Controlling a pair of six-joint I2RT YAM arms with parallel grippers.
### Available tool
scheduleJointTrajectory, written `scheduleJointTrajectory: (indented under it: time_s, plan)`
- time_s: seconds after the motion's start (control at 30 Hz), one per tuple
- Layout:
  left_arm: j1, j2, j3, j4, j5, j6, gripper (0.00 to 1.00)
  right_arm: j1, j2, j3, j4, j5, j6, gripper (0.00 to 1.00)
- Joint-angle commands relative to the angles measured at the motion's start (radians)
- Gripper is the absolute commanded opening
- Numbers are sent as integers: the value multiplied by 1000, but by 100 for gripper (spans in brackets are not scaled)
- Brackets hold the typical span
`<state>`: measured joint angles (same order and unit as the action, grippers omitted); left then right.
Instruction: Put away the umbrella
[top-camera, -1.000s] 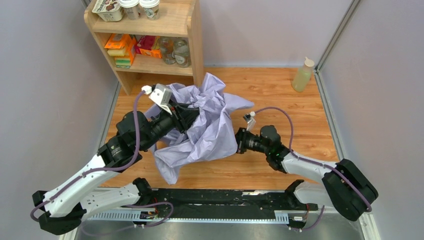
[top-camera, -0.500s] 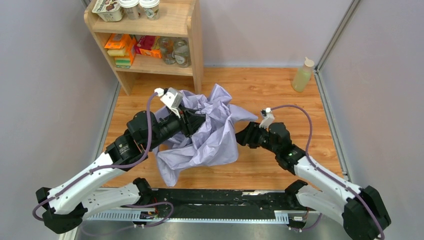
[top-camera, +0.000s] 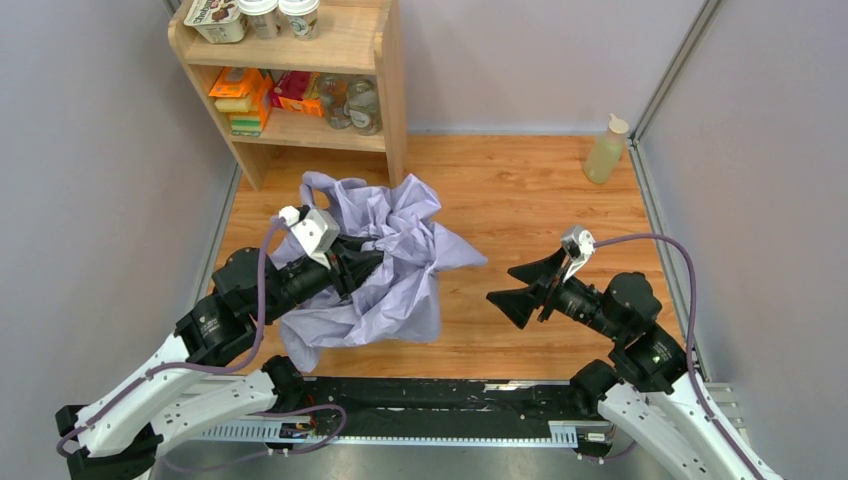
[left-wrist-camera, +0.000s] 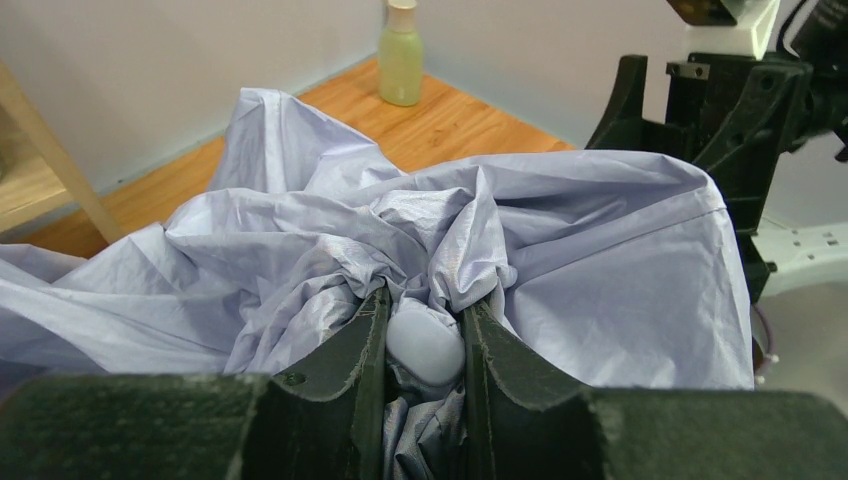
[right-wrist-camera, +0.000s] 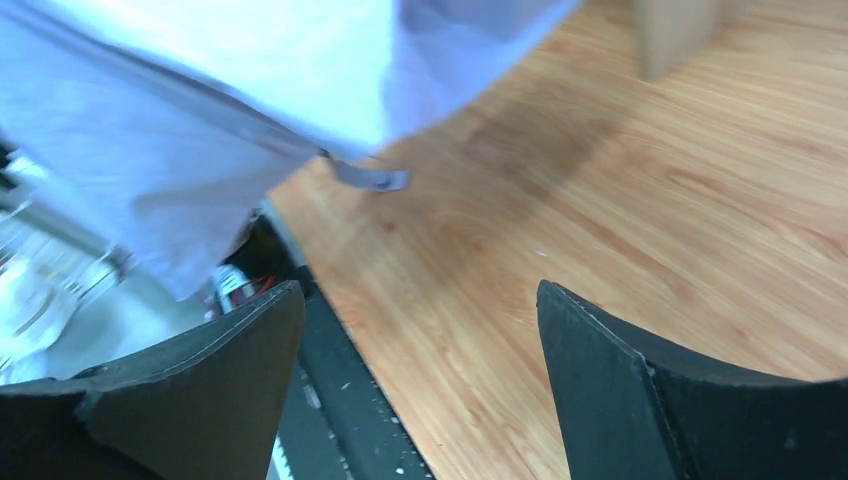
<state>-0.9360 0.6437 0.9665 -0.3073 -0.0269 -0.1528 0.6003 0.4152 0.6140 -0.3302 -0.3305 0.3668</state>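
1. Left fingers (left-wrist-camera: 368, 335) are clenched on the small lilac handle (left-wrist-camera: 425, 345) of the umbrella (top-camera: 395, 270), which is bunched over the left part of the table (top-camera: 520, 190), near the shelf (top-camera: 300, 70)
2. Gathering of the canopy is judged to be in hand; next, loose fabric must be collapsed toward the shaft
3. Right fingers (top-camera: 545, 268) are spread wide, grasping nothing, well apart from the fabric
4. The clamped handle is shown only by the left wrist view, a dangling strap (right-wrist-camera: 370, 178) only by the right wrist view

One umbrella (top-camera: 400, 265), one shelf (top-camera: 350, 45) (one bottle (top-camera: 605, 152))
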Motion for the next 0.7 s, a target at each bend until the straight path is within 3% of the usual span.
scheduleJointTrajectory:
  time_s: [0.0,0.13,0.2,0.5,0.67]
  plan:
    - [-3,-22,-2,57,143,68,0,19,-6,26,129,-278,-39,90]
    - [-3,4,-11,63,229,33,0,41,114,107,158,-331,-38,100]
    - [-3,16,-17,86,252,13,0,61,204,167,123,-358,-64,100]
    - [-1,97,-22,158,405,-28,0,208,387,291,77,-213,-126,100]
    - [-3,112,-57,296,530,-73,0,225,488,297,140,-263,-118,100]
